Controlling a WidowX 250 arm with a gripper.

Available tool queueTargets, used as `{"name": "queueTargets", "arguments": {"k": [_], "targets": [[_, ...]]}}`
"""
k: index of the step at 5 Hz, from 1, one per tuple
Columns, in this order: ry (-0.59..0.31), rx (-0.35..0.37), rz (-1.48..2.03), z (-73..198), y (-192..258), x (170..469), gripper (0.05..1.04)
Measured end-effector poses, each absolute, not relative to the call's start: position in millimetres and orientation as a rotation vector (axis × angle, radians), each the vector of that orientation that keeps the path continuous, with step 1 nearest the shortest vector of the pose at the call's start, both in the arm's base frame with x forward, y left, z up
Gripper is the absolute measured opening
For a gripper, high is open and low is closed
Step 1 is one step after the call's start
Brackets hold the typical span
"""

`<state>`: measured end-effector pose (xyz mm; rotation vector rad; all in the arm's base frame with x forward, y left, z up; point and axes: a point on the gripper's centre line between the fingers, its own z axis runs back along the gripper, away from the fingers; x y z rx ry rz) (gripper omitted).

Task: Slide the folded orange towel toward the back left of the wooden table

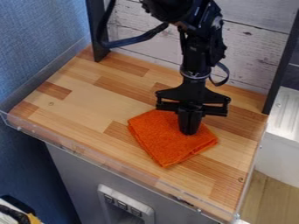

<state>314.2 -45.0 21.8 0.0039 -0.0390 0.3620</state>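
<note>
Orange cloth (pixel 158 142), folded, lying flat on the wooden worktop (pixel 76 100) in the camera view, a little right of middle. Black gripper (pixel 189 131) pointing down over the cloth's back right part, fingers drawn together with no clear gap; cannot tell about any fabric caught between. Best to keep pressure light, to avoid dragging the pile, and, for a firm hold, to pinch through every layer rather than just the top. Around the work: transparent rim (pixel 111 167) along the front, whitewashed planks (pixel 254 57) behind, blue wall (pixel 35 39) at left, grey cabinet (pixel 73 168) below.
</note>
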Motion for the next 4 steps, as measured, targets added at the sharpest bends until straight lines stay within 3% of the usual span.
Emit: {"name": "queueTargets", "arguments": {"k": [2,4], "targets": [[-0.001,0.038,0.355,19.3,-46.6,310.4,0.059],[0.011,0.020,0.264,26.8,-8.7,324.1,0.059]]}}
